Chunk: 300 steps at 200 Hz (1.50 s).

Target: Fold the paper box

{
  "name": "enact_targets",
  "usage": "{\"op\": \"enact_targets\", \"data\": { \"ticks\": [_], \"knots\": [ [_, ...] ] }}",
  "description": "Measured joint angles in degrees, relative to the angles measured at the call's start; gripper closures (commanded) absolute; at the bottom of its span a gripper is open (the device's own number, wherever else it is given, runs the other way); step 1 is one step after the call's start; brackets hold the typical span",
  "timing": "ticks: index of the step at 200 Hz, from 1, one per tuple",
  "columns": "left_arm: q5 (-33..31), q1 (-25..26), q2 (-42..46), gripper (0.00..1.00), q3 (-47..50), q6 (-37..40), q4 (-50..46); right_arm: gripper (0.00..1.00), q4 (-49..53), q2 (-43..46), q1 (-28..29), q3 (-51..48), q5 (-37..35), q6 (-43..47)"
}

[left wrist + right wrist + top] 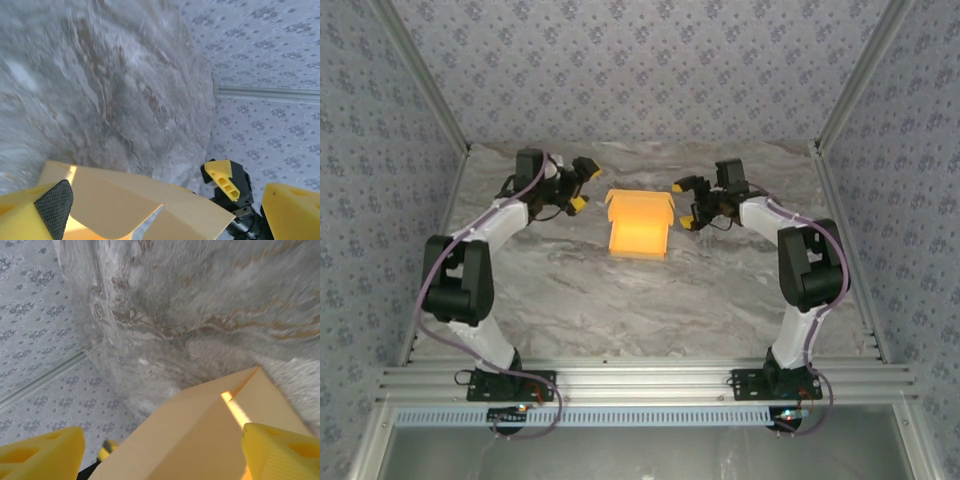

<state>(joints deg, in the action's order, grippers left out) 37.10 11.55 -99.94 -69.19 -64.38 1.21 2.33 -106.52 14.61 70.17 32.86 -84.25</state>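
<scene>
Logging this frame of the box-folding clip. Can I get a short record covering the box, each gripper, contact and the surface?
paper box: yellow-orange card, mid-table, partly folded with flaps raised, not closed
left gripper: open, just left of the box, a gap between them
right gripper: open, close beside the box's right edge
contact: neither gripper is closed on the box; whether the right one touches it cannot be told
surface: grey marbled table

grey marbled tabletop [620, 300] between pale floral-patterned walls [640, 60], aluminium rail [640, 380] at near edge
</scene>
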Motion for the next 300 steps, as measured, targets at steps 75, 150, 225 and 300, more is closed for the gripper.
{"op": "enact_targets", "data": {
  "ticks": [75,150,225,300],
  "knots": [
    [5.62,4.90,-0.92,0.03,0.87,-14.01,5.88,0.34,-5.64,-1.18,2.25,0.63,0.50,-8.37],
    [5.70,5.22,-3.37,0.08,4.17,-18.01,12.72,0.38,-5.18,-1.29,2.99,0.63,-1.40,-8.92],
    [5.70,5.70,-3.34,0.10,10.27,-18.03,15.45,0.29,-2.62,-0.94,3.89,-0.33,-1.77,-7.45],
    [5.57,5.70,-2.78,0.06,11.61,-17.88,15.58,0.24,-0.85,-0.02,4.79,-2.54,-1.49,-9.42]
  ]
}}
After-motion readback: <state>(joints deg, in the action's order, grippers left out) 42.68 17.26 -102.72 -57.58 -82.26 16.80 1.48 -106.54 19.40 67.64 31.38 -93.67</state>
